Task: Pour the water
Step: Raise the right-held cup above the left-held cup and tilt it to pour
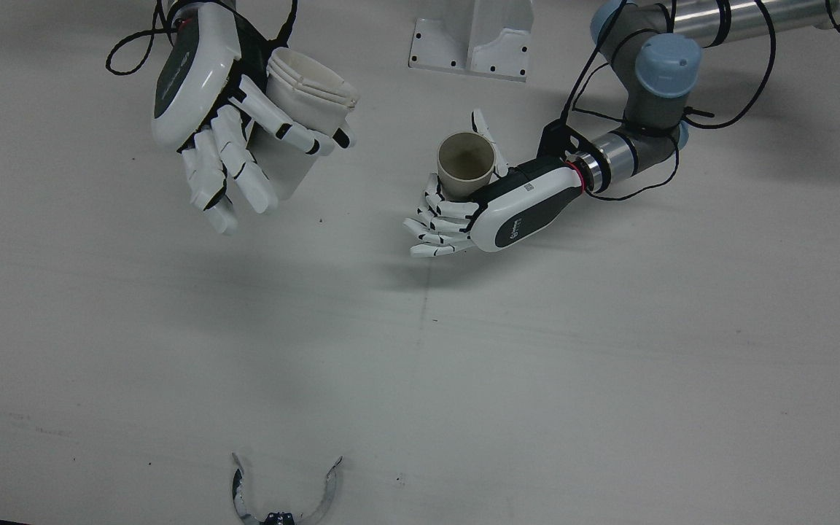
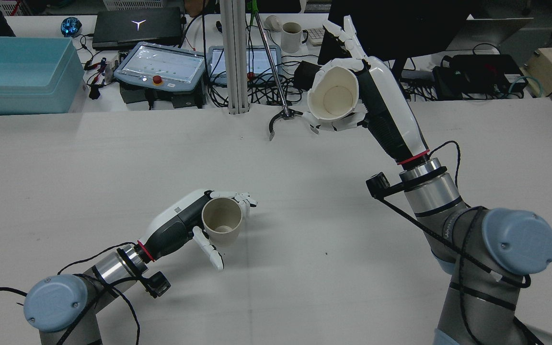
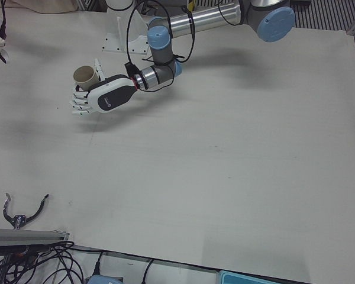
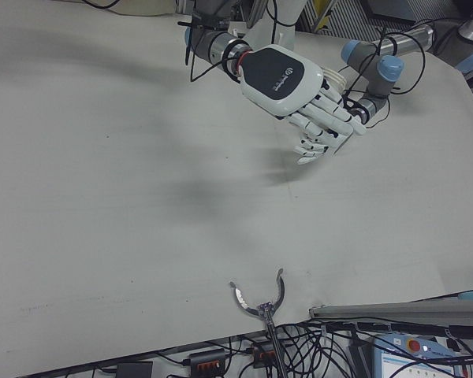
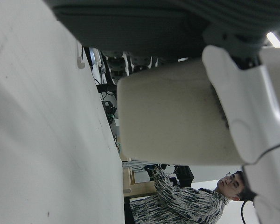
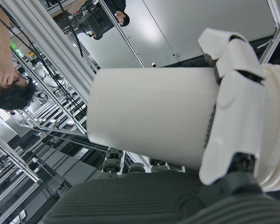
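Observation:
My left hand (image 1: 515,208) is shut on a beige cup (image 1: 466,162) and holds it upright, low over the table; its inside shows no liquid. The hand (image 2: 175,224) and cup (image 2: 222,221) also show in the rear view, the left-front view (image 3: 84,74) and the left hand view (image 5: 172,116). My right hand (image 1: 197,87) is shut on a white cup (image 1: 310,98), raised high and tipped onto its side. Its mouth faces the rear camera (image 2: 333,93) and looks empty. The two cups are well apart. In the right-front view the hand's back (image 4: 288,79) hides the white cup.
A curved metal clamp (image 1: 285,496) lies near the table's operator-side edge. A white bracket (image 1: 475,36) is bolted between the arm bases. Beyond the table stand a blue bin (image 2: 17,72), control pendants (image 2: 161,64) and cables.

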